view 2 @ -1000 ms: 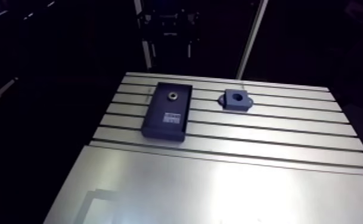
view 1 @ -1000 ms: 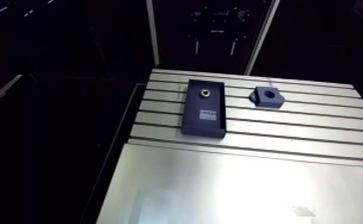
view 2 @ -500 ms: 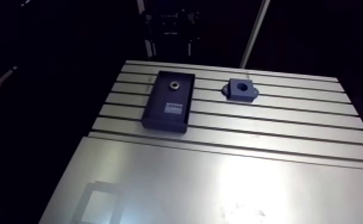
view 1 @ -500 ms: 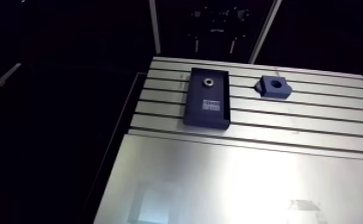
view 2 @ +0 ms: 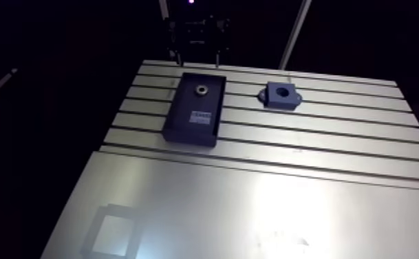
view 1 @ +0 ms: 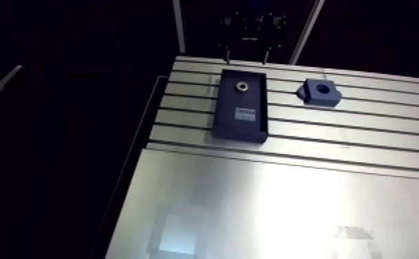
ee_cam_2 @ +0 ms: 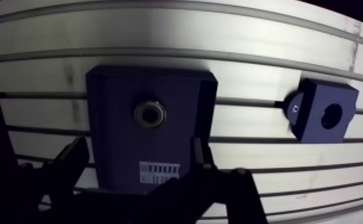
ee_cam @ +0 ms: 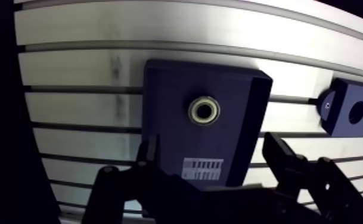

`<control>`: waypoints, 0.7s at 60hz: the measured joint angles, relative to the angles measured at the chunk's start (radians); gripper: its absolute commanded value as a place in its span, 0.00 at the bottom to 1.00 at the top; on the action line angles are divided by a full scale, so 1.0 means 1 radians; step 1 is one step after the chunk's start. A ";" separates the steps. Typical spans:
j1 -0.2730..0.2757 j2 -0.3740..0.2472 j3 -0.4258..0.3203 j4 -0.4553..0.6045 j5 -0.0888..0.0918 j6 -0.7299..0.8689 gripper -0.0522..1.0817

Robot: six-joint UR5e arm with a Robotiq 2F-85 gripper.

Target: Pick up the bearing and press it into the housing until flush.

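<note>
- Since the earlier pictures the whole arm view has shifted, so the camera has moved. The tray and the housing lie in the same places on the table as before.
- The slotted aluminium table [view 1: 274, 206] carries only two things, both on its grooved far half. Its smooth near half glares under the light.
- A dark blue rectangular tray [ee_cam: 171, 143] lies across several slots. Its raised wall stands between what it holds and the housing.
- The gripper [ee_cam: 213, 146] hangs over the tray's far end with its fingers [ee_cam: 282, 158] spread wide and nothing held between them. In the wrist view they seem to straddle the near end of the tray. How high they stand above it cannot be told.
- The housing [ee_cam_2: 315, 113], a dark blue block, sits on the table beside the tray and apart from it. Its round bore shows dark, and a small screw head shows on one side face.
- The bearing [ee_cam: 204, 110], a small metal ring, lies flat in the tray ahead of the gripper, well apart from the housing.
- A white label [ee_cam: 204, 167] lies on the tray floor between the fingers. Its print is too small to read.
- The gripper's body hides the tray's near edge in the wrist view.
- In the arm view the gripper is only a dark shape at the table's far edge.
</note>
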 measured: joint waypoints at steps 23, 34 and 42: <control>-0.001 0.023 0.006 -0.015 0.000 0.000 0.31; -0.001 0.030 0.009 -0.020 0.000 -0.001 0.36; -0.003 0.035 0.012 -0.022 0.000 -0.002 0.37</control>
